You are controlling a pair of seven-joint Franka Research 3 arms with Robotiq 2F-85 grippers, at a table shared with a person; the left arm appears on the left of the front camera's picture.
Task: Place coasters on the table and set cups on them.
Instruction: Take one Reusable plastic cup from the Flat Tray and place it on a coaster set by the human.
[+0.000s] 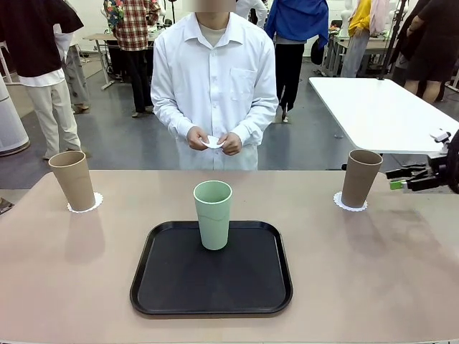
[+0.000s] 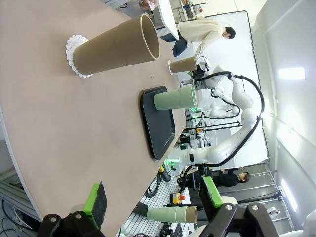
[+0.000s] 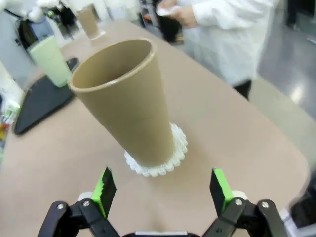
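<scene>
Two tan-brown cups stand on white lacy coasters on the beige table (image 1: 358,272): one at the far left (image 1: 72,179) on its coaster (image 1: 86,205), one at the far right (image 1: 361,177) on its coaster (image 1: 349,203). The mint green cup (image 1: 213,213) stands upright on the black tray (image 1: 211,287). The person's hands hold another coaster (image 1: 212,142). My right gripper (image 1: 394,178) (image 3: 163,190) is open, a little back from the right cup (image 3: 123,98) and its coaster (image 3: 160,160). My left gripper (image 2: 153,197) is open and holds nothing, well away from the left cup (image 2: 116,47).
A person in a white shirt (image 1: 215,79) stands at the table's far edge. A white-topped table (image 1: 373,107) sits behind on the right. In the left wrist view the tray (image 2: 158,123), green cup (image 2: 175,98) and right arm (image 2: 232,94) lie beyond the left cup.
</scene>
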